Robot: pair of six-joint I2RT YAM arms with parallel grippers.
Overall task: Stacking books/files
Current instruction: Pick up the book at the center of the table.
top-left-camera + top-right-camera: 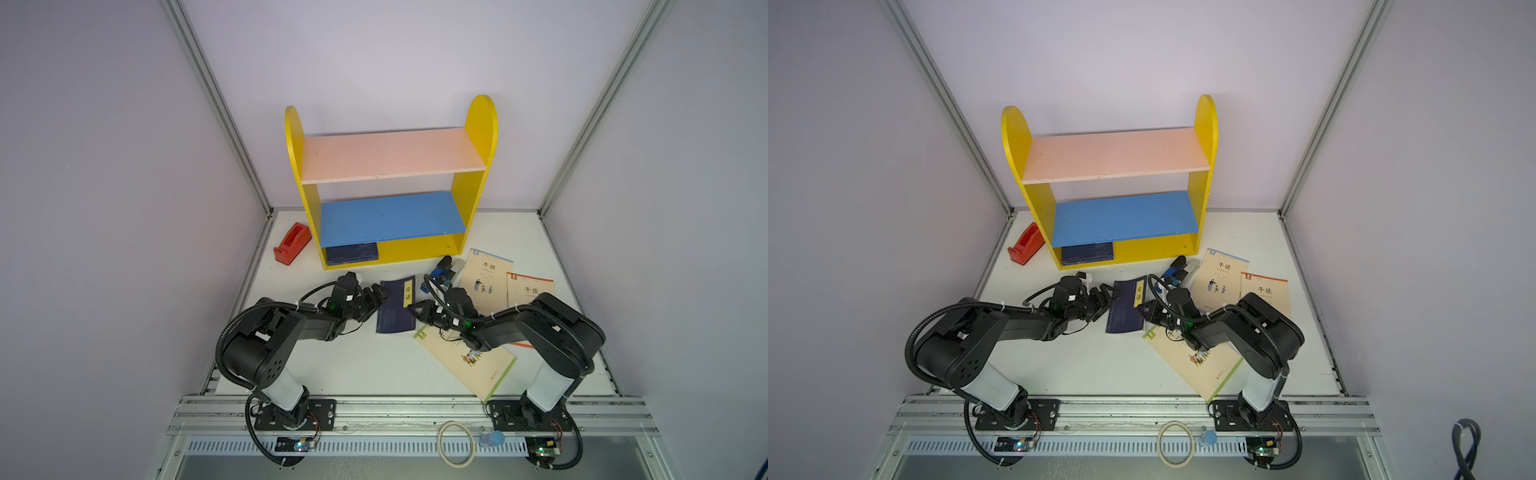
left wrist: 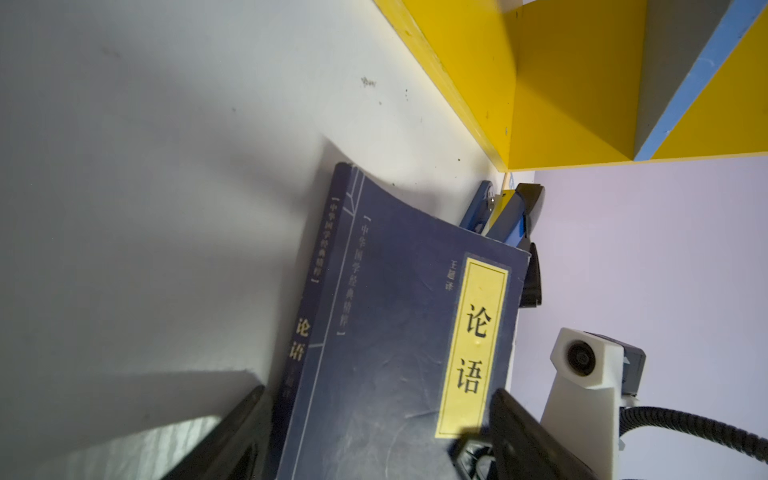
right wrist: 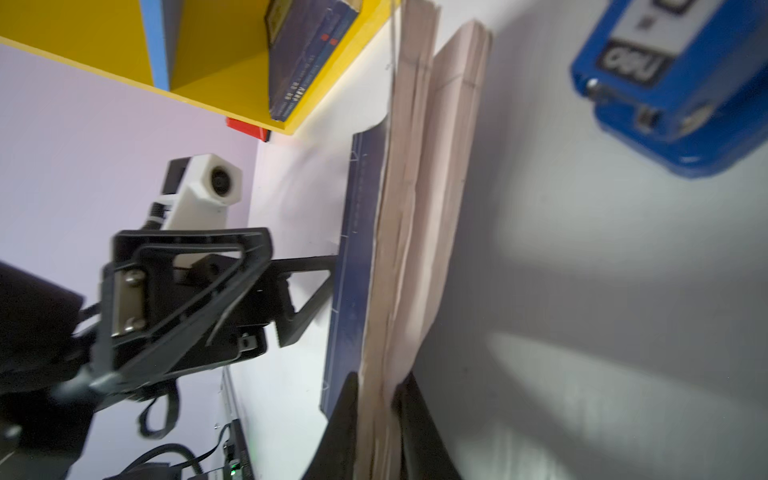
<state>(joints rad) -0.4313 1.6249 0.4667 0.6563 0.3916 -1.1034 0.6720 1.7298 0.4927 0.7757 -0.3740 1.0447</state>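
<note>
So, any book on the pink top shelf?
No, the pink shelf shows only bare board across its whole width.

In both top views you look steeply down from high above the near edge onto the whole table [image 1: 365, 365] and shelf [image 1: 390, 158]. Your wrist views sit close, facing each other across the navy book [image 2: 395, 311], which all four views share.

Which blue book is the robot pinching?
The navy book on the table, yellow label showing, clamped by the right gripper. The other navy ones sit in the yellow shelf.
</note>
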